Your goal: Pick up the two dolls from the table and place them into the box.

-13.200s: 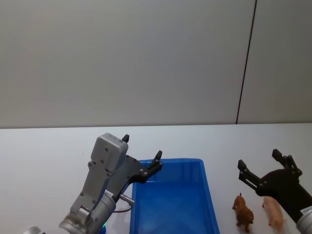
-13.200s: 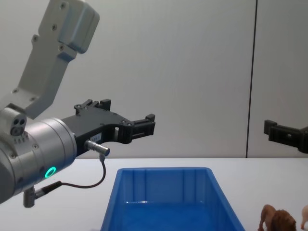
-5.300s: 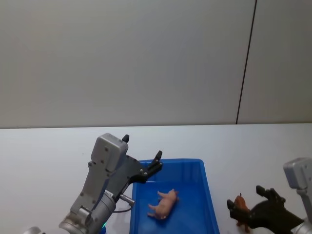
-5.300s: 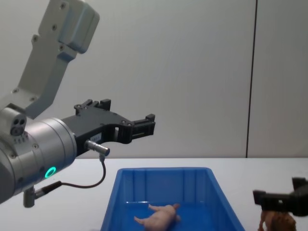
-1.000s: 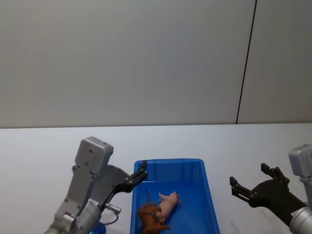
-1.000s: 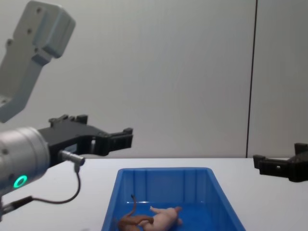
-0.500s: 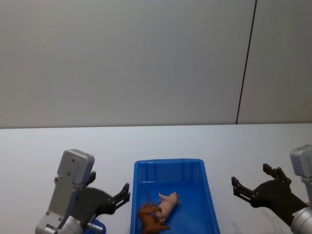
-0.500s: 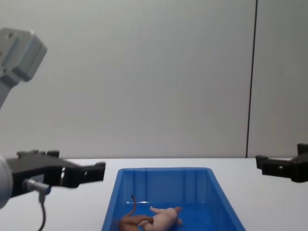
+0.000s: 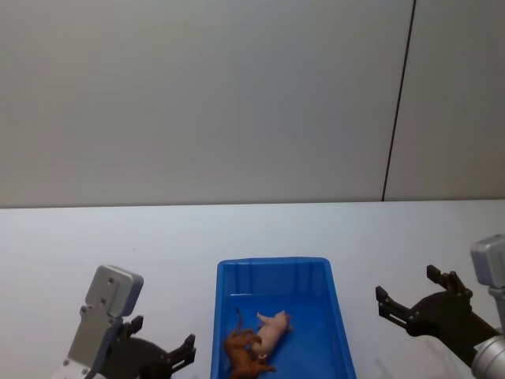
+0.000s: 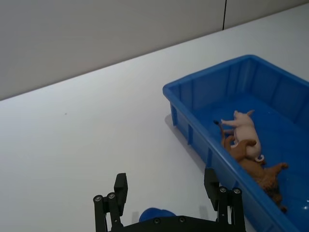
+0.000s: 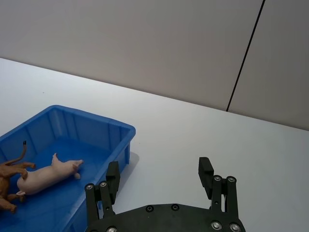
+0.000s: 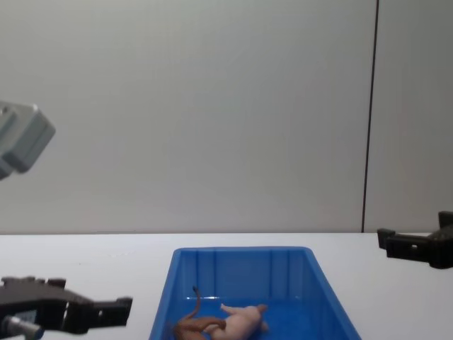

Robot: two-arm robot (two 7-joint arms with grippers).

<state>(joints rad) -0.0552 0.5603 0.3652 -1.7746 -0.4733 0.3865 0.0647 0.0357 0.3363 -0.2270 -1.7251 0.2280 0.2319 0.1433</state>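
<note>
The blue box [image 9: 274, 264] stands on the white table [image 9: 158, 237] with both dolls inside. The pale pink pig [image 9: 271, 329] lies on its side, and the brown lion [image 9: 245, 355] lies against it nearer to me. They also show in the chest view as pig [image 12: 241, 322] and lion [image 12: 195, 326]. My left gripper [image 9: 162, 335] hangs open and empty low at the box's left side, above bare table [image 10: 165, 180]. My right gripper [image 9: 406, 284] is open and empty to the right of the box [image 11: 158, 168].
A grey wall with a dark vertical seam [image 9: 398, 103] rises behind the table. Bare white tabletop spreads on both sides of the box [image 10: 203, 77] and behind it.
The pig, then the lion, went from the table into the box. In the last second my left arm drew back and down, away from the box's left rim. The right gripper barely moved.
</note>
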